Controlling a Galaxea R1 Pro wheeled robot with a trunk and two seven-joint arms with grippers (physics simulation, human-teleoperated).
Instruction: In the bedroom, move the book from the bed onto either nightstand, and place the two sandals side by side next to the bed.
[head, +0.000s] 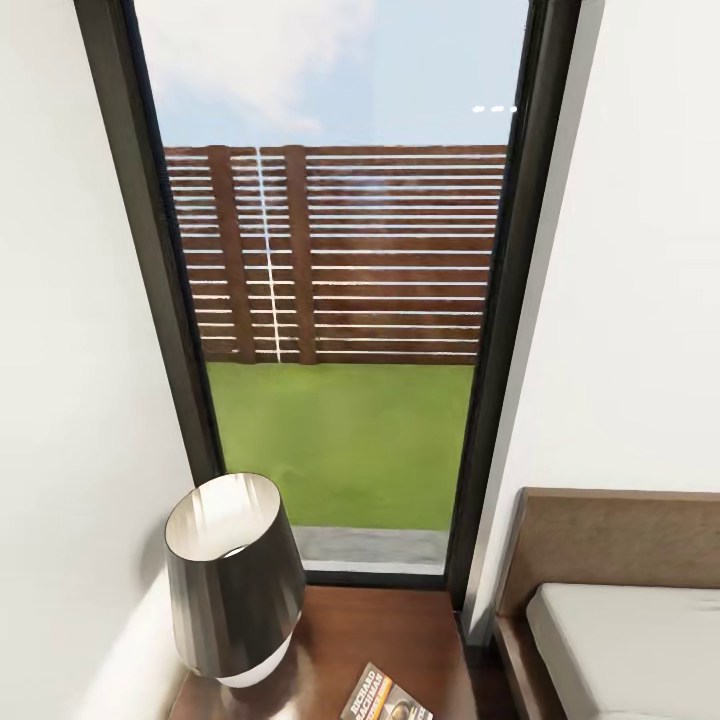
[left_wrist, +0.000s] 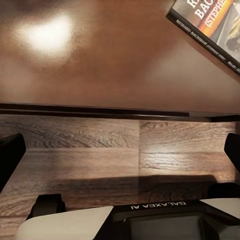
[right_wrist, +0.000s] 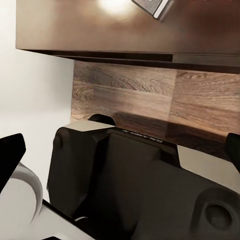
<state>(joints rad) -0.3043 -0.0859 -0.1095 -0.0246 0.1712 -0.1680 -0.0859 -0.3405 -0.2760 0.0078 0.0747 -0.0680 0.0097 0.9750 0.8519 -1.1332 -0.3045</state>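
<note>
Looking down from the head camera, I see the book (head: 387, 697) already lying flat on the nightstand (head: 400, 625), near the front edge of its worktop and just beside the lamp (head: 235, 580), which stands toward the left rear corner. The bed (head: 625, 640) sits to the right, with a narrow gap between its frame and the nightstand. The left wrist view shows one corner of the book on the glossy top, clear of the left gripper (left_wrist: 120, 150), whose fingers (left_wrist: 10, 155) are spread wide and hold nothing, with wooden floor (left_wrist: 125, 150) beneath them. The right gripper (right_wrist: 120, 145) also has its fingers spread and empty, above the robot's own dark body (right_wrist: 130, 185) and the floor below the nightstand's edge.

I judge the book step done and the sandals still to do; they are not in sight here. The risks I see: both grippers are above the level of the nightstand's top, so lowering one carelessly could hit its edge, jolt the top and slide the book off or tip the lamp. Turning the base could also clip the bed frame. The tall window (head: 335, 300) ahead and white walls either side leave little room, so I would back out straight.
</note>
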